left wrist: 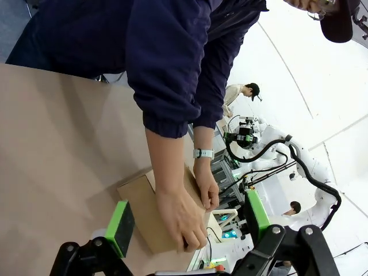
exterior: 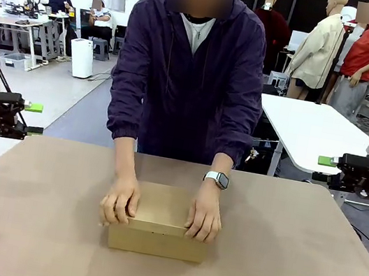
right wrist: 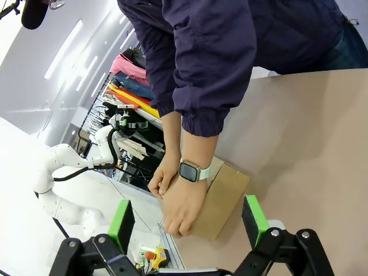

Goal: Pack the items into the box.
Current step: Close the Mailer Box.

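The brown cardboard box (exterior: 158, 227) sits closed at the middle of the table, and the person's two hands (exterior: 121, 200) press down on its lid. It shows again as the box (left wrist: 141, 201) in the left wrist view and the box (right wrist: 223, 198) in the right wrist view. The items are hidden. My left gripper (exterior: 32, 119) hangs open at the table's left edge, well away from the box; its green pads (left wrist: 119, 227) stand wide apart. At the right edge, my right gripper (exterior: 326, 170) is open too, with nothing between its pads (right wrist: 253, 218).
The tan tabletop (exterior: 30, 211) spreads bare around the box. The person stands at the far side, leaning over it, a watch (exterior: 217, 180) on one wrist. A white table (exterior: 306, 130) stands behind on the right.
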Tool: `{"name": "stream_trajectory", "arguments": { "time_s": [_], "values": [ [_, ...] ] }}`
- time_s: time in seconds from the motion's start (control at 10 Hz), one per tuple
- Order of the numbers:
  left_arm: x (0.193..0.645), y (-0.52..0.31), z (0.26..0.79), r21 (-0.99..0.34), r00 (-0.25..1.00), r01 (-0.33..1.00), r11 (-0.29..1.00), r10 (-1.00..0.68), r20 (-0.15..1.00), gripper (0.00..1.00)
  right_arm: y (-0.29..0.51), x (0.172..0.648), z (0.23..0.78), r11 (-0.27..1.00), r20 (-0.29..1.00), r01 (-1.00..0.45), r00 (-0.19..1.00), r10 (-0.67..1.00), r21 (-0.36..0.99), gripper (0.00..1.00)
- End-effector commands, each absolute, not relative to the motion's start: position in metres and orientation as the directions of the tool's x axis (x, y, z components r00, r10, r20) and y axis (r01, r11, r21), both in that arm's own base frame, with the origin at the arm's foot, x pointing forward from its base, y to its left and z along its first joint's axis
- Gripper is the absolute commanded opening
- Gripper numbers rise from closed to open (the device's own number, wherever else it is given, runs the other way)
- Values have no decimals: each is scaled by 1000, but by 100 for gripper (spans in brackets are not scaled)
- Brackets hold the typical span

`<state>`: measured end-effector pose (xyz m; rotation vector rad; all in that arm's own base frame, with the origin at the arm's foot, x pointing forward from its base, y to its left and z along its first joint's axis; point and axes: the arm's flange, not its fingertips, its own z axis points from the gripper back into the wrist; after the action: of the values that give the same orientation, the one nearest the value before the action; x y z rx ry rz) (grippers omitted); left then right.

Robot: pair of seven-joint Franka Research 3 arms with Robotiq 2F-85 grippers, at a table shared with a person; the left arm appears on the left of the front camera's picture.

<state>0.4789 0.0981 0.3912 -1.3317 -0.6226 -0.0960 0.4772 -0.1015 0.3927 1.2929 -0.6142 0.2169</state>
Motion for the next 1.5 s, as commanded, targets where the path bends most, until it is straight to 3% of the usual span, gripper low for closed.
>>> {"name": "stream_trajectory", "arguments": {
  "time_s": [0.0, 1.4],
  "values": [
    [477, 99, 395, -872, 838, 412, 266, 266, 477, 100, -101, 476, 397, 272, 541, -486, 820, -188, 831, 100],
    [477, 99, 395, -872, 838, 412, 266, 266, 477, 100, -101, 476, 397, 272, 541, -486, 820, -188, 831, 100]
  ]
}}
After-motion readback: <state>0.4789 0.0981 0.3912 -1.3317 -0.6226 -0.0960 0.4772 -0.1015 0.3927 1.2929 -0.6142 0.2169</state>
